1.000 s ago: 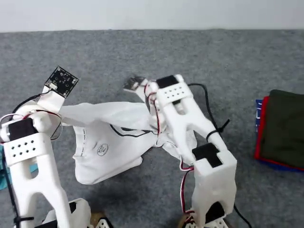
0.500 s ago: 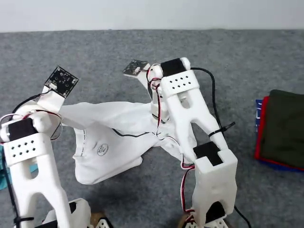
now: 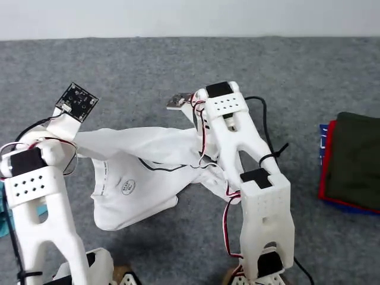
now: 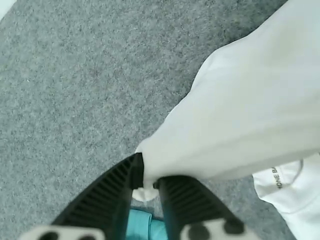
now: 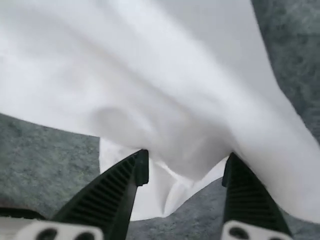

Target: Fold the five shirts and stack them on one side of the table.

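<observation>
A crumpled white shirt [image 3: 136,178] lies between the 2 arms near the middle of the table [image 3: 119,65], its collar label facing up. One end is drawn out toward the left arm. The left gripper [image 4: 149,181] is clamped on a bunched edge of the shirt and holds it well above the surface. The right gripper [image 5: 186,162] stands with its jaws wide apart, and loose folds sag between them, not yet pinched.

The step in hand looks like spreading the shirt flat before the first fold. To do that well, the right gripper would need to close on an outer edge and not on the slack middle, taking as few layers as it can. With the left pinch kept firm, the 2 arms could then draw apart, low over the table, until the cloth lies smooth. The right arm's red and black wires hang near the fabric and could snag it.

A stack [image 3: 356,157] of folded shirts sits at the table's right edge, well apart from the white shirt, with dark green on top and red and blue edges beneath.

The table has a grey, carpet-like cover. A pale wall [image 3: 178,18] runs behind it, and a teal cloth [image 4: 145,225] lies beside the left arm.
</observation>
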Controlling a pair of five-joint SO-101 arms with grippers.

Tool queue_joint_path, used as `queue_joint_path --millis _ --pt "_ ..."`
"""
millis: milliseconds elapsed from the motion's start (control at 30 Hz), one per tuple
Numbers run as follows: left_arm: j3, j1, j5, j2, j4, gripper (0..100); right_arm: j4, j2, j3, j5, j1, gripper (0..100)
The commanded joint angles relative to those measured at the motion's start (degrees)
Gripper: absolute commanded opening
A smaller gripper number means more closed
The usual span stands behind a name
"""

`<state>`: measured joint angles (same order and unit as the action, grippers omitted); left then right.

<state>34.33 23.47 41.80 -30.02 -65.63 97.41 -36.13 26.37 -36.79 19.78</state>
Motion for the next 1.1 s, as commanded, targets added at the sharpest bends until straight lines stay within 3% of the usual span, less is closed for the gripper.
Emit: queue_joint_path --millis 0,133,500,633,833,1067 --pt "-0.31 -0.09 -0.53 -0.35 1.05 1 -1.89 0.84 0.35 -0.44 -0.66 22.1" --pt "-0.31 -0.09 -0.53 -0.35 1.05 1 -2.68 0.84 0.35 -1.41 0.66 12.0" --pt "0.66 -0.09 -0.53 -0.35 1.23 1 -2.24 4.26 0.35 -2.20 1.27 10.5" --pt "1.71 -0.09 -0.53 -0.35 1.23 1 -2.07 6.64 0.35 -5.63 1.27 1.3" --pt "1.54 -0.09 -0.53 -0.35 1.23 1 -1.36 13.32 0.35 -12.04 1.27 1.0" --pt "-2.33 -0.09 -1.85 -0.88 0.97 1 -1.01 25.71 0.35 -13.19 0.40 1.0"
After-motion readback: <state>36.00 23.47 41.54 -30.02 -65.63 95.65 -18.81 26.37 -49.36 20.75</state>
